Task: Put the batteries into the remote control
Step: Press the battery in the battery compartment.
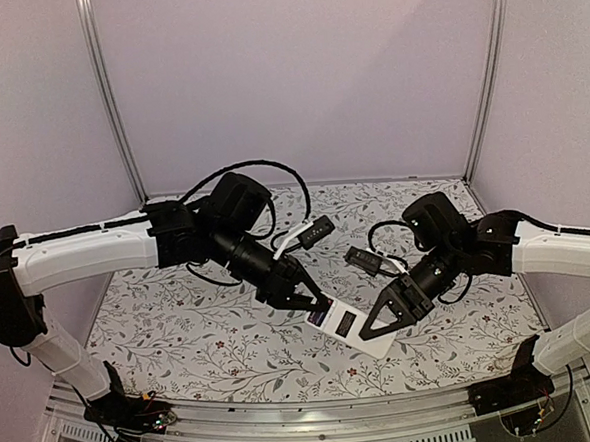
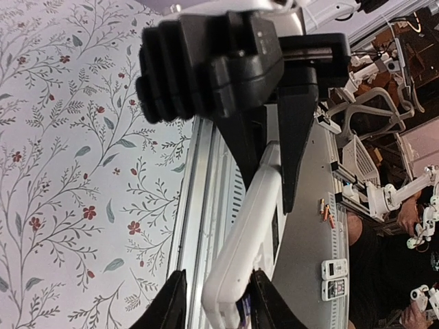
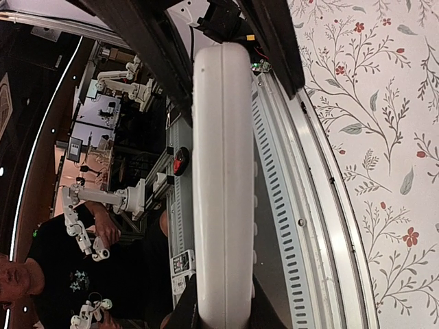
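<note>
1. Your right end effector (image 1: 378, 319) is clamped tight on the remote control (image 1: 375, 344). It grips the end nearest itself, so the rest of the remote juts out from its fingertips toward your left arm.
2. The remote hangs in the air between the two end effectors, above the floral worktop (image 1: 182, 338). Its white back and dark recess (image 1: 345, 323) face up.
3. Your left end effector (image 1: 319, 305) sits at the remote's other end, straight across from the right one, with its jaws narrowly parted.
4. On the left wrist view, the remote's white edge runs away from between the fingers (image 2: 173, 301). That finger stands off with a sliver of gap, while the other sits right at the casing.
5. On the right wrist view, the remote is edge-on, dead centre and pinched between your right fingers (image 3: 184, 317). The left arm's black fingers flank it at the far tip.
6. Below both end effectors lies the silver rail (image 1: 287, 422) at the worktop's near edge.
</note>
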Robot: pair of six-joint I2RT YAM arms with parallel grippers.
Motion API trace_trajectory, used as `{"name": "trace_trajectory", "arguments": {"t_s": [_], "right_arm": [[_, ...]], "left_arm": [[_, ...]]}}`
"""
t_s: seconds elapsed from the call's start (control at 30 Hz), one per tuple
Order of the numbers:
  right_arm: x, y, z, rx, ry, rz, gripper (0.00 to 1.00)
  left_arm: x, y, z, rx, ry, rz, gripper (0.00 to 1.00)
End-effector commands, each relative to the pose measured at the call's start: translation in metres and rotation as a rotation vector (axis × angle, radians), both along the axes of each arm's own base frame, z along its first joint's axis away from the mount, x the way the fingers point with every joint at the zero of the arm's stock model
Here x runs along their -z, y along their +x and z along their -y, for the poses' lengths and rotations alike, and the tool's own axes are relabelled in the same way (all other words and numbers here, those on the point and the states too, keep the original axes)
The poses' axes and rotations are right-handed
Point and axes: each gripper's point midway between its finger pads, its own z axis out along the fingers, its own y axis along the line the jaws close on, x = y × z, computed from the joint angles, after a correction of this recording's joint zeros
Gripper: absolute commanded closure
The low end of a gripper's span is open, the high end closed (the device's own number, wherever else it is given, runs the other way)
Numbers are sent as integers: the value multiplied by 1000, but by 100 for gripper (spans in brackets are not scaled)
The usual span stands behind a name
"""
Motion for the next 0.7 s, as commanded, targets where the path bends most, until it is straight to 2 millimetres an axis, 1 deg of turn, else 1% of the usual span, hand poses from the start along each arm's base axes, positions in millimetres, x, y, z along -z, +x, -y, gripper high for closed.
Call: {"name": "trace_trajectory", "arguments": {"t_s": [0.0,0.13,0.2,0.23,0.3,0.33,0.37,0.4,0.43,0.47,0.53,0.6,0.67], "right_arm": [[-16,-8,-1,-57,52,29,100],[-16,-7,-1,-54,47,37,100],[-17,-7,-1,-55,45,41,100],[-17,-7,-1,-54,45,44,100],[-17,-7,0,-56,45,45,100],[-18,-8,0,-60,46,41,100],[-17,-8,0,-62,47,39,100],[-16,-8,0,-60,43,36,100],[-15,-8,0,-60,38,31,100],[-13,-8,0,-61,35,24,100],[-11,-9,-1,-63,27,9,100],[-10,-9,-1,-63,23,1,100],[-8,-9,-1,-61,14,-12,100]], "left_arm": [[19,19,-2,-59,51,-11,67],[20,22,-2,-79,64,-6,62],[21,21,-2,-72,69,-18,57],[21,20,-1,-68,68,-19,56],[21,19,-1,-60,67,-21,60],[20,16,-2,-44,58,-24,53],[17,14,-3,-32,42,-11,41],[9,15,-5,-39,13,22,31],[4,17,-8,-55,-6,64,22],[-5,20,-11,-72,-33,117,14],[-17,28,-21,-117,-60,232,1],[-25,33,-30,-131,-60,334,0],[-30,32,-37,-111,-50,403,0]]}}
